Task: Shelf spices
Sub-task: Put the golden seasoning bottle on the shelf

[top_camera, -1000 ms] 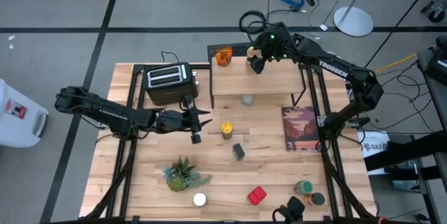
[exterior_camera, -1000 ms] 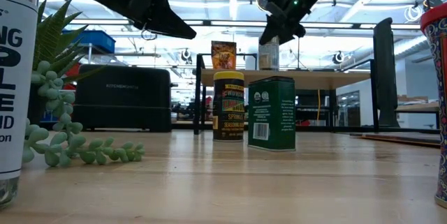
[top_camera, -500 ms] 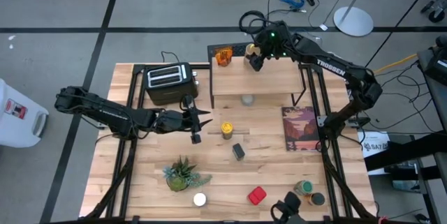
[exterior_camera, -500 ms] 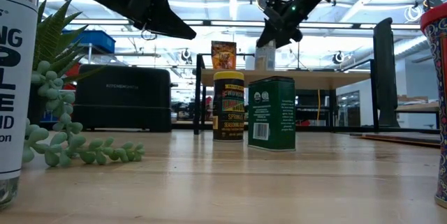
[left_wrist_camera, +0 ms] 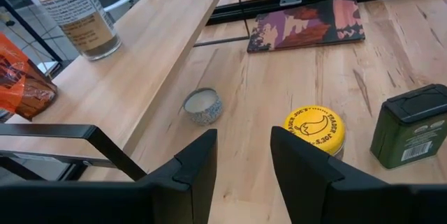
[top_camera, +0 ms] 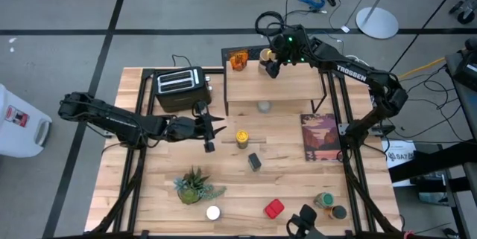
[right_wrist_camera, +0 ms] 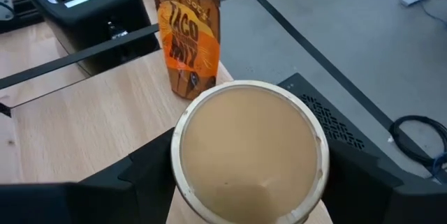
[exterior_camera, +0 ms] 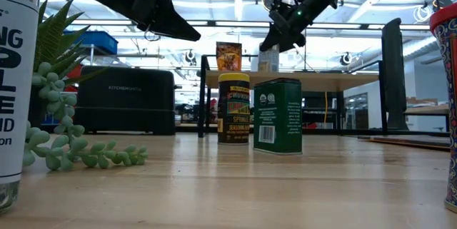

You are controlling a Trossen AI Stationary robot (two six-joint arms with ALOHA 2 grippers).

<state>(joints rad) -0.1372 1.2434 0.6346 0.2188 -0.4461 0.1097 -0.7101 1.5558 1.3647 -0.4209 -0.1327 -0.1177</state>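
Observation:
My right gripper (top_camera: pixel 272 63) is over the far side of the shelf (top_camera: pixel 287 88), a light plank on a black wire frame, and is shut on the tan-lidded jar (right_wrist_camera: pixel 248 151). The jar is upright, with its base on or just above the plank (left_wrist_camera: pixel 91 46). An orange packet (top_camera: pixel 238 60) stands on the shelf just left of it. My left gripper (top_camera: pixel 214 127) hovers open over the table in front of the toaster. On the table stand the yellow-lidded jar (top_camera: pixel 241 138), the dark square tin (top_camera: pixel 255 161), the red tin (top_camera: pixel 274 208) and a white cap (top_camera: pixel 213 212). My right gripper pinches the tan-lidded jar between its two fingers (right_wrist_camera: pixel 140 178), one on each side of the jar's top just under the lid rim (right_wrist_camera: pixel 180 165). The fingers come from above, slanting down. The jar stays upright; whether its base bears on the plank I cannot tell.
A black toaster (top_camera: pixel 179 85) sits left of the shelf. A small round tin (top_camera: pixel 264 106) lies at the shelf's near edge. A picture book (top_camera: pixel 320 136), a potted plant (top_camera: pixel 195 185) and two jars (top_camera: pixel 328 203) at the near right are also on the table.
My right gripper has carried the tan-lidded jar a little along the shelf toward the orange packet, and the jar has come slightly lower toward the plank. The left arm has kept still.

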